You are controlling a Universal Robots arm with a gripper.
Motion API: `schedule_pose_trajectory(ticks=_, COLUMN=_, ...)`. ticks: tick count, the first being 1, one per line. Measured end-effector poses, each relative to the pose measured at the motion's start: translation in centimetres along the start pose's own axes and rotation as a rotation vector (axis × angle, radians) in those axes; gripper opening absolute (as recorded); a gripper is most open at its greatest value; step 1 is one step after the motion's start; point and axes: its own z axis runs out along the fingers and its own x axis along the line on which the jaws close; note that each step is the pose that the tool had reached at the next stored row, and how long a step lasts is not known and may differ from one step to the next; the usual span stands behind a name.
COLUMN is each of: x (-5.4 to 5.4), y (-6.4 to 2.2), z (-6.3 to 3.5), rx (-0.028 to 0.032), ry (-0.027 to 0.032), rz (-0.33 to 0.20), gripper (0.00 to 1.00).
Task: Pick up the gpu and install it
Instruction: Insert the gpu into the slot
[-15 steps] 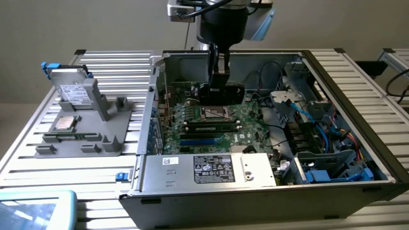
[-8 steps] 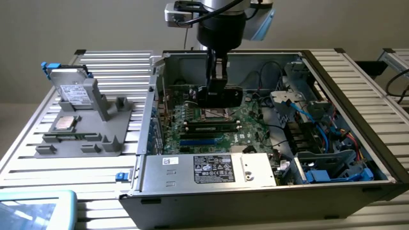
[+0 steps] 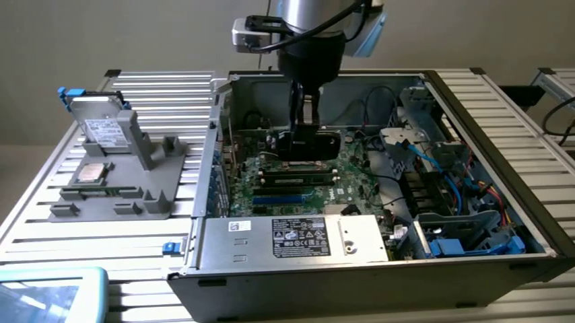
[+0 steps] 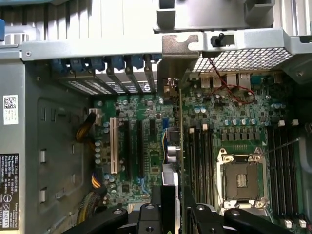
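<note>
While held edge-on over one motherboard (image 4: 141, 146), clamped between narrowed jaws of one gripper (image 4: 176, 212): one gpu (image 3: 312, 148); slot contact hard to make out.

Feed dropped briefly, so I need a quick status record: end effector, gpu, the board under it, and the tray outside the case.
end effector: closed on the gpu, inside the open case
gpu: held edge-down over the motherboard; seating cannot be told
CPU socket: empty
tray: outside the case at the exterior view's left, holding a silver drive and a CPU chip
</note>
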Motion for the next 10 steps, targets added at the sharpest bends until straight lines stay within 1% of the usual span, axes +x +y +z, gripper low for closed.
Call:
schedule_pose_trajectory(ticks=3, x=0.2, y=-0.03, z=0.54, rx=-0.0001, ry=0.0002, rz=0.000, gripper=0.27)
schedule_pose_trajectory(ticks=10, x=0.2, y=-0.09, z=1.84, rx=0.0000, ry=-0.0001, rz=0.000, gripper=0.27)
